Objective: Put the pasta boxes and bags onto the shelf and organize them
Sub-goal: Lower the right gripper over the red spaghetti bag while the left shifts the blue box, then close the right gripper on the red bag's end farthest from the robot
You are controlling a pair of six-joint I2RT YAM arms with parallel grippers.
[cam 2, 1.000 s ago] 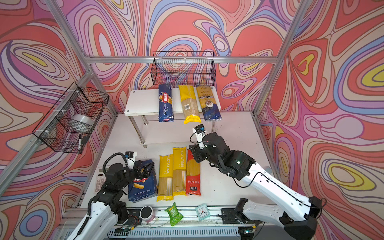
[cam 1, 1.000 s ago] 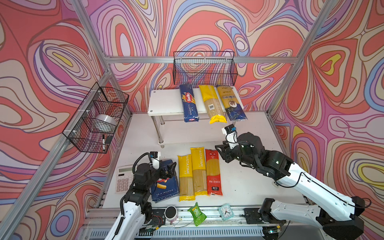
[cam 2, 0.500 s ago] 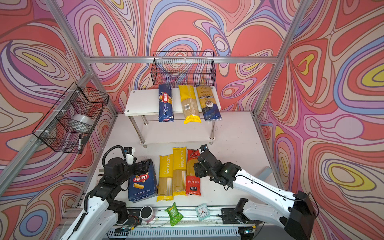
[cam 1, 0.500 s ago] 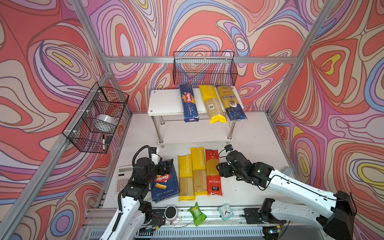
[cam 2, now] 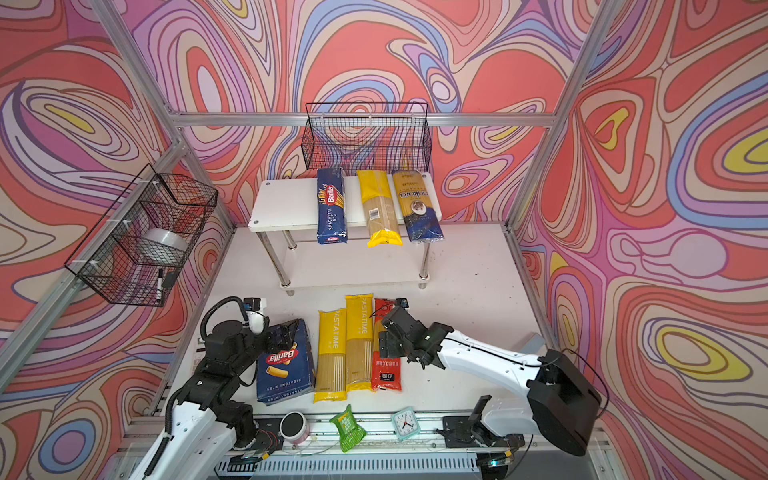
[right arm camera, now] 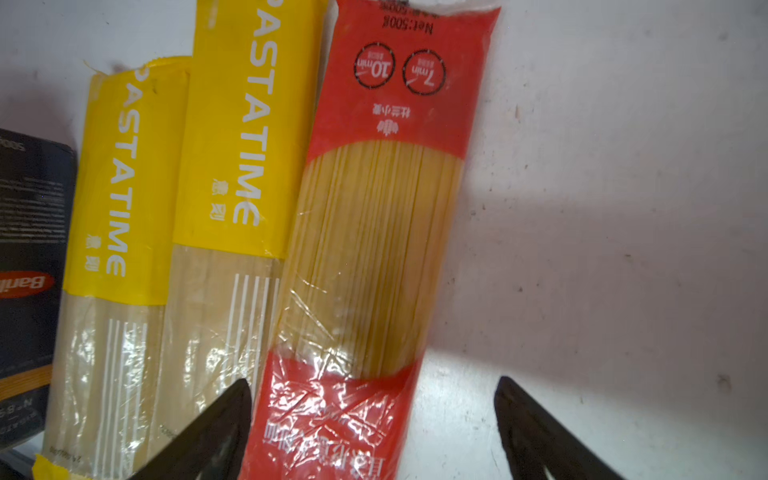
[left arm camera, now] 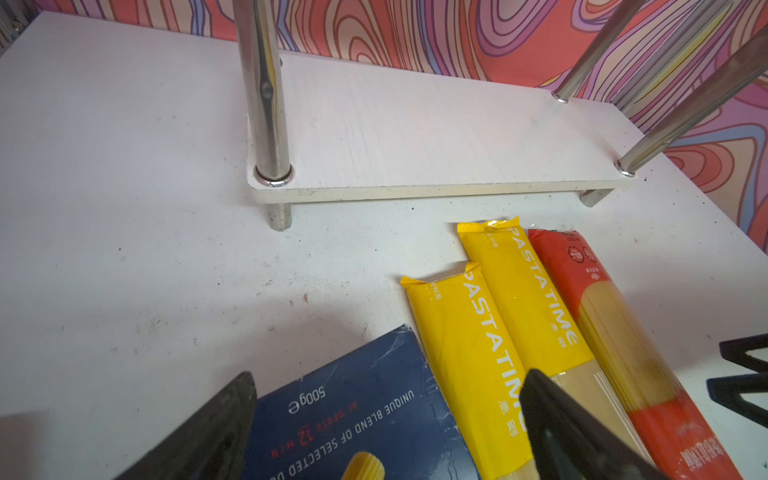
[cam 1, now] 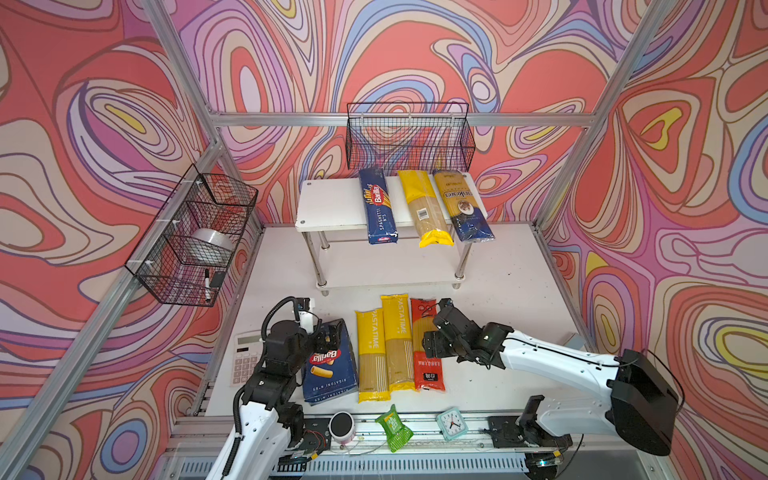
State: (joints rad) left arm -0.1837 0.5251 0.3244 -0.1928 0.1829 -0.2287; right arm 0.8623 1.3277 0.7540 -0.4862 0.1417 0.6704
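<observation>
Shelf [cam 1: 328,203] top: spaghetti box [cam 1: 378,205], yellow bag [cam 1: 426,208], gold-blue bag [cam 1: 463,205], flat, abreast.
Bench [cam 1: 498,270]: rigatoni box [cam 1: 330,365], PASTATIME bag [cam 1: 371,357], second PASTATIME bag [cam 1: 397,345], red bag [cam 1: 428,374], flat.

Both top views look steeply down from the front toward the back wall [cam 1: 415,62], covering the whole table [cam 1: 507,266] and shelf [cam 1: 332,203]. The left wrist camera faces the shelf's lower tier [left arm camera: 415,137] from low and near. The right wrist camera hangs close over the red spaghetti packet [right arm camera: 374,249], shared by all views.
</observation>
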